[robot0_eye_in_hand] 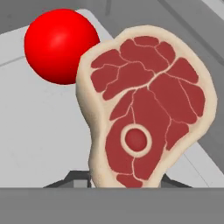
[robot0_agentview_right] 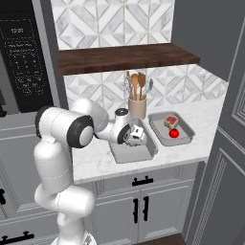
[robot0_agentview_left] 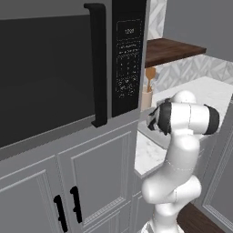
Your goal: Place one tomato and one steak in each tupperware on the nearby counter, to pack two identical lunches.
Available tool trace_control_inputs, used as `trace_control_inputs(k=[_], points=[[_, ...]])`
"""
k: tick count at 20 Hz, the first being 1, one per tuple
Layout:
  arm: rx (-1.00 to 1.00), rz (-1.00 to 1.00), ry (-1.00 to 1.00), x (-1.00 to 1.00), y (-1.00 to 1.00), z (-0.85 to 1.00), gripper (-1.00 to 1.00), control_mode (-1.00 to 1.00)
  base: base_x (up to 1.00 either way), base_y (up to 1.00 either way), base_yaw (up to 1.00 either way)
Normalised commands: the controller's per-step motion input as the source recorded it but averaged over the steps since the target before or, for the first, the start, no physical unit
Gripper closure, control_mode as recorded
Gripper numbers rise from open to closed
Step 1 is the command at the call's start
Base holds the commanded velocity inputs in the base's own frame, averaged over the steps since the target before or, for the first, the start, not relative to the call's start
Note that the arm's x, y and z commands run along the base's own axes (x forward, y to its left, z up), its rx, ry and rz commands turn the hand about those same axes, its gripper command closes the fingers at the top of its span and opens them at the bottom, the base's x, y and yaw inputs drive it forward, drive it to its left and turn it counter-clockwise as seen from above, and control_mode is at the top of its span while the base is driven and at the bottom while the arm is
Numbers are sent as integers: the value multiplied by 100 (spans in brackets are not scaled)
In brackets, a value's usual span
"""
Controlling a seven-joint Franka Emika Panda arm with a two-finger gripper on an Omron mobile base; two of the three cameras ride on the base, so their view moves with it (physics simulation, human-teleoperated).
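My gripper (robot0_agentview_right: 136, 137) hangs low over the left tupperware (robot0_agentview_right: 125, 155) on the white counter (robot0_agentview_right: 206, 119). It does not hold the raw steak (robot0_eye_in_hand: 144, 109), which shows between the fingers in the hand view. Behind that steak a red tomato (robot0_eye_in_hand: 59, 46) lies on the grey floor of the right tupperware. The right tupperware (robot0_agentview_right: 185, 139) holds both the steak (robot0_agentview_right: 171, 121) and the tomato (robot0_agentview_right: 174, 133). In the left base view the arm's wrist (robot0_agentview_left: 157, 119) reaches toward the counter (robot0_agentview_left: 148, 154).
A beige holder with wooden utensils (robot0_agentview_right: 137, 106) stands just behind the two containers. A dark wooden shelf (robot0_agentview_right: 124, 55) runs above them. A black microwave (robot0_agentview_left: 54, 68) sits in the tall cabinet on the left, and a grey panel (robot0_agentview_right: 225, 158) closes the right.
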Motion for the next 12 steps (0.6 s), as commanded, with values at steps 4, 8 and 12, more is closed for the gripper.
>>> trace_control_inputs(k=[4,8,12], points=[[0,0,16,32,1,-62,100,-100,0,0,0],[0,0,5,17,4,-32,-100,-100,0,0,0],[0,0,0,-8,0,-1,-100,-100,0,0,0]])
